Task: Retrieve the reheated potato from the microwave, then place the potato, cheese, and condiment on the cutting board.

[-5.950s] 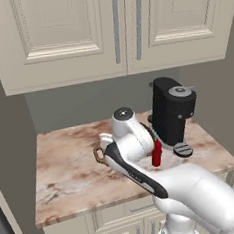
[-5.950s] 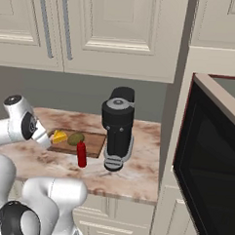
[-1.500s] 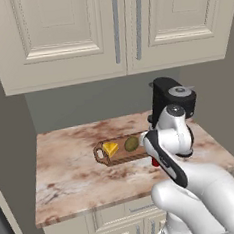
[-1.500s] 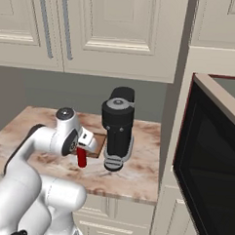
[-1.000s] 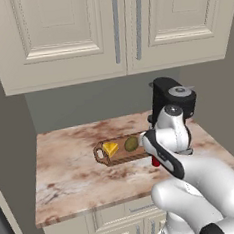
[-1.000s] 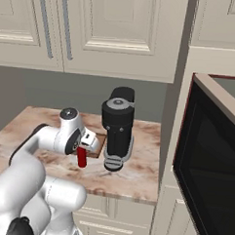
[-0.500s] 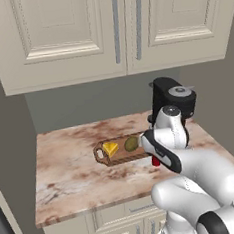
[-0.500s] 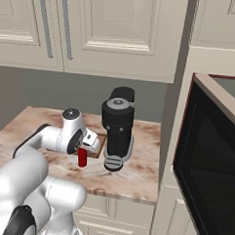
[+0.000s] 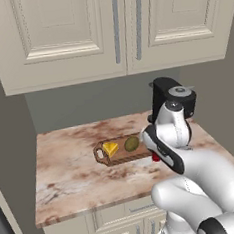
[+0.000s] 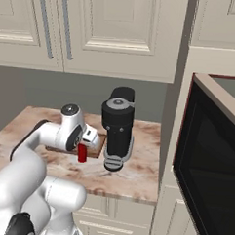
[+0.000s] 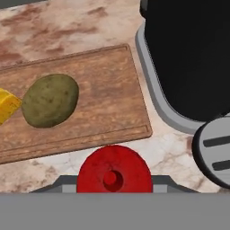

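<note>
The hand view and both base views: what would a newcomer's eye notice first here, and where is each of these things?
The red condiment bottle stands out first, a little above the marble counter just off the cutting board, with the gripper shut on it. Next come the potato and the yellow cheese wedge, side by side on the board. The black coffee machine stands beside the board.

No readable text, labels, brands, numbers or signs on anything.
</note>
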